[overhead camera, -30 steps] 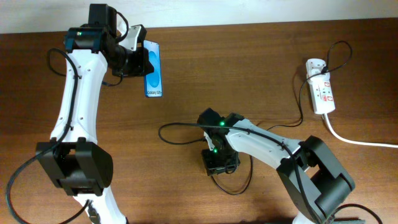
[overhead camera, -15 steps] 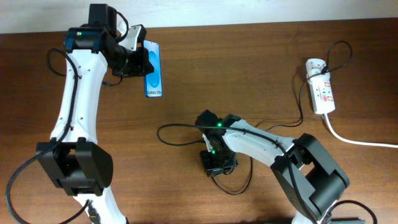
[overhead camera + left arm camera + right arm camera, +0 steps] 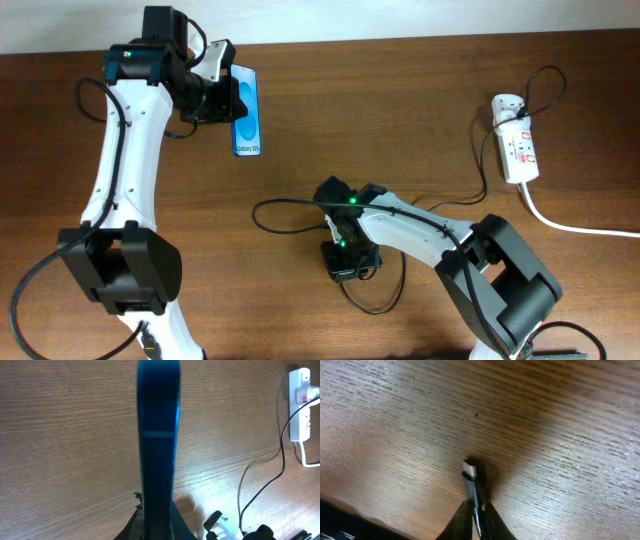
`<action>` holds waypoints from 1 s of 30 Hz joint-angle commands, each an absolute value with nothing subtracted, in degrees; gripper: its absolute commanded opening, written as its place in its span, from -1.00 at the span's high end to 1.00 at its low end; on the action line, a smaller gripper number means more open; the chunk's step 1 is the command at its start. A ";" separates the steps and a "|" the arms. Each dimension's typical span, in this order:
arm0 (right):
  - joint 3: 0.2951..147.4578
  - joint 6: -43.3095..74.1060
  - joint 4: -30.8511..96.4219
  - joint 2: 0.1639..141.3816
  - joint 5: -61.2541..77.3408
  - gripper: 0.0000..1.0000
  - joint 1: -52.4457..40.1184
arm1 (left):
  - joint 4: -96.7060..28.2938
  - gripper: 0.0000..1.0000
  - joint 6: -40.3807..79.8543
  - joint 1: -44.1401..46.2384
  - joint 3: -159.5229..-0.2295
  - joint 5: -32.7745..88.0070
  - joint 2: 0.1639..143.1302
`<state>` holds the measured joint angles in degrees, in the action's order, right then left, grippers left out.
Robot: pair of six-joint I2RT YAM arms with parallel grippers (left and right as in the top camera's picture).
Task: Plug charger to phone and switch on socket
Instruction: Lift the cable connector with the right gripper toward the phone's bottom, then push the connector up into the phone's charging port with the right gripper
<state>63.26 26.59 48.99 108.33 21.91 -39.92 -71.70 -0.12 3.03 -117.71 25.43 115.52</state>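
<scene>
My left gripper point(image 3: 222, 100) is shut on the phone point(image 3: 246, 112), blue screen up, held at the back left; in the left wrist view the phone point(image 3: 158, 445) shows edge-on between the fingers point(image 3: 157, 527). My right gripper point(image 3: 345, 268) is low over the table's middle, shut on the charger cable just behind its small plug tip point(image 3: 469, 468), fingers point(image 3: 476, 515) pinching the cable. The thin black charger cable point(image 3: 290, 203) loops round the right arm and runs to the white adapter on the socket point(image 3: 517, 148), a white power strip with red switches at the far right, also in the left wrist view point(image 3: 300, 400).
A thick white cord point(image 3: 575, 226) leaves the socket toward the right edge. The black cable point(image 3: 470, 195) trails across the wood between the right arm and the socket. A loop of cable point(image 3: 380, 300) lies in front of the right gripper.
The right arm has shifted slightly left and settled; the cable loop moved a little with it. The left arm and phone have not moved.
</scene>
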 commanded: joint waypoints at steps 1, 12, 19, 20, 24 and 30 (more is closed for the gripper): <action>62.89 26.46 48.84 109.34 22.04 0.86 -40.49 | -71.37 1.00 0.45 2.83 -118.02 26.06 115.28; 79.40 19.42 50.68 105.25 38.15 0.92 -34.92 | -63.29 1.00 0.43 2.81 -118.02 60.51 115.28; 81.89 12.84 49.10 99.22 55.61 0.92 -22.52 | -58.26 1.00 0.49 2.81 -118.02 75.37 115.28; 81.89 11.22 48.05 99.02 60.90 0.92 -20.91 | -57.69 1.00 0.78 2.81 -118.02 76.51 115.28; 81.89 6.17 45.93 99.02 73.41 0.92 -19.70 | -57.43 1.00 0.89 2.81 -118.02 80.16 115.28; 82.54 6.46 40.86 98.63 77.56 0.91 -18.02 | -57.45 1.00 0.89 2.81 -118.02 82.78 115.28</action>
<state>80.90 7.64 41.30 100.55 74.30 -19.22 -57.71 0.56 2.85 -117.64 79.13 115.52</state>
